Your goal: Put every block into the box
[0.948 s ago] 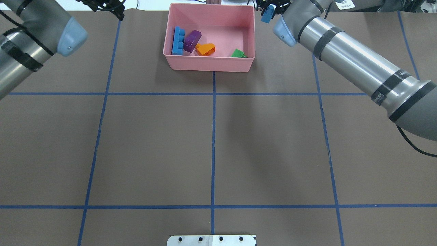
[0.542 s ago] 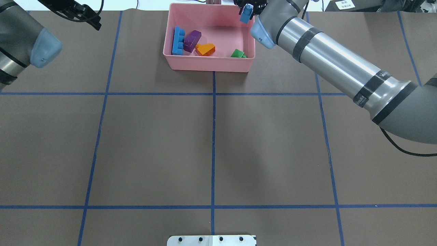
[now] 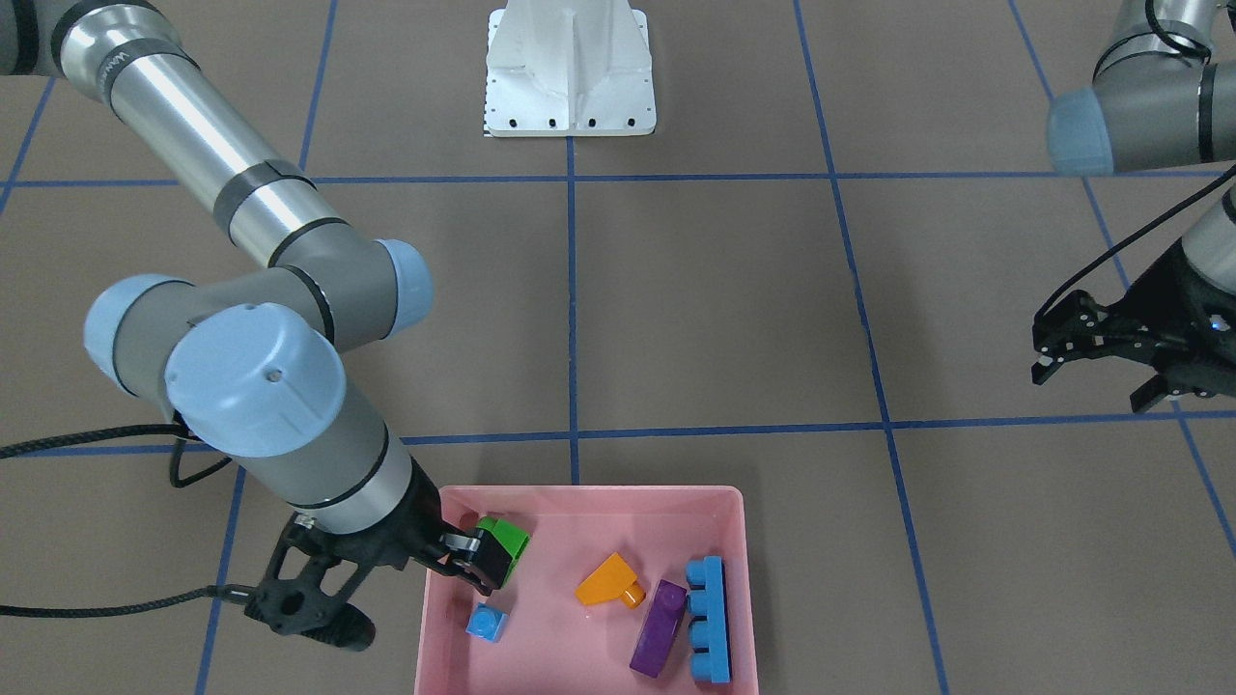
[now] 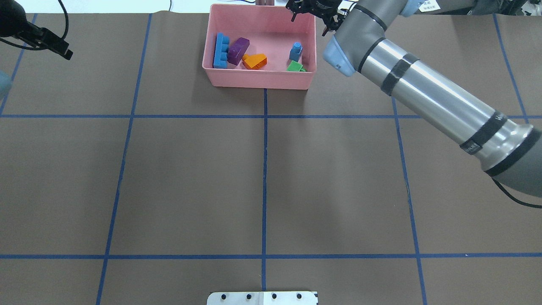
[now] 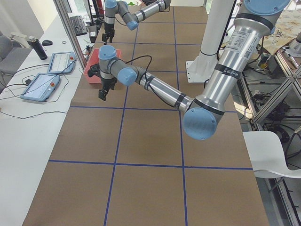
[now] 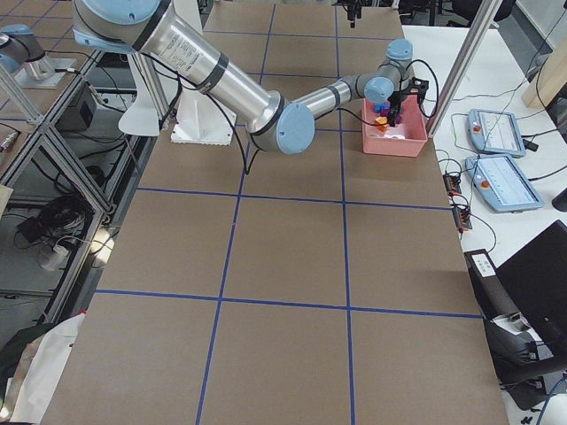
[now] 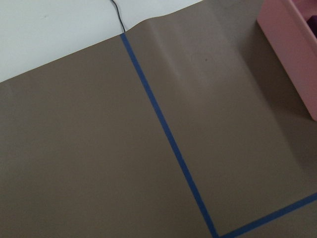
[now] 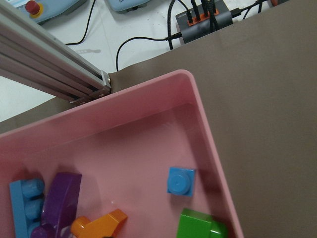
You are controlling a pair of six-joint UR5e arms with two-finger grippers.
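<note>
The pink box (image 4: 259, 83) stands at the far middle of the table. In it lie the long blue block (image 4: 220, 51), the purple block (image 4: 238, 51), the orange block (image 4: 255, 61), the green block (image 4: 295, 66) and the tiny blue block (image 4: 296, 51). My right gripper (image 4: 311, 15) hangs open and empty over the box's far right corner. The front view shows its fingers (image 3: 480, 568) spread across the box wall (image 3: 589, 494), above the tiny blue block (image 3: 486, 623). My left gripper (image 3: 1091, 386) is open and empty, well off to the box's left.
The white robot base (image 4: 262, 298) sits at the near table edge. Blue tape lines divide the brown table. Cables and a power strip (image 8: 203, 15) lie just beyond the far edge behind the box. The left wrist view catches a box corner (image 7: 292, 44).
My right gripper moved left over the box and let go of the tiny blue block, which now lies in the box beside the green one. My left arm drew away to the left.
</note>
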